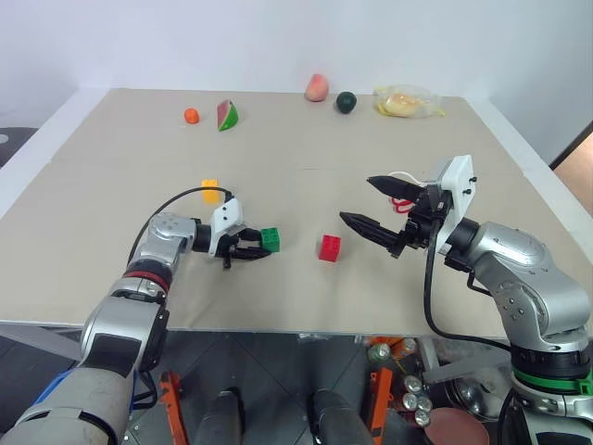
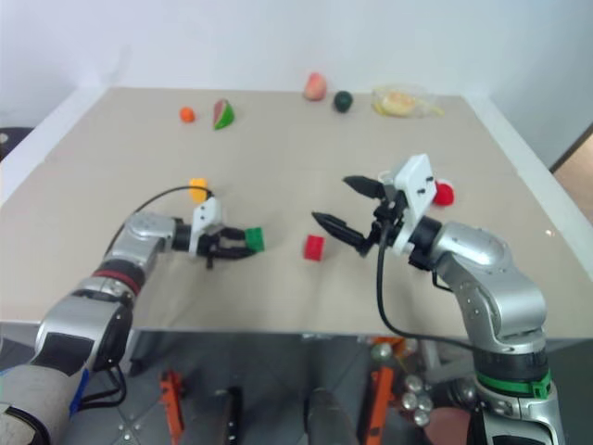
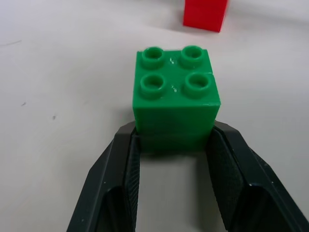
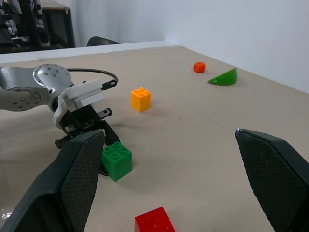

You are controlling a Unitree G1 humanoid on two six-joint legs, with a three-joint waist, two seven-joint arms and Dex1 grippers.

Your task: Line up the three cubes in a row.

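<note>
My left gripper [image 1: 258, 247] is shut on the green cube [image 1: 271, 239], its two black fingers [image 3: 120, 179] pinching the cube's lower sides, low over the table. The red cube [image 1: 329, 247] stands a short way to the right of the green one, on the table. Behind and to the left of my left gripper sits the yellow cube [image 1: 210, 190]. My right gripper [image 1: 357, 199] hangs above the table, right of the red cube, open wide and holding nothing. The right wrist view takes in the yellow cube [image 4: 140, 99], green cube [image 4: 116, 160] and red cube [image 4: 155, 222].
Along the table's far edge lie an orange ball [image 1: 191, 115], a watermelon slice [image 1: 227, 115], a peach [image 1: 317, 87], a dark green ball [image 1: 346, 102] and a clear bag [image 1: 403, 102]. A red-and-white toy [image 2: 443, 193] lies behind my right gripper.
</note>
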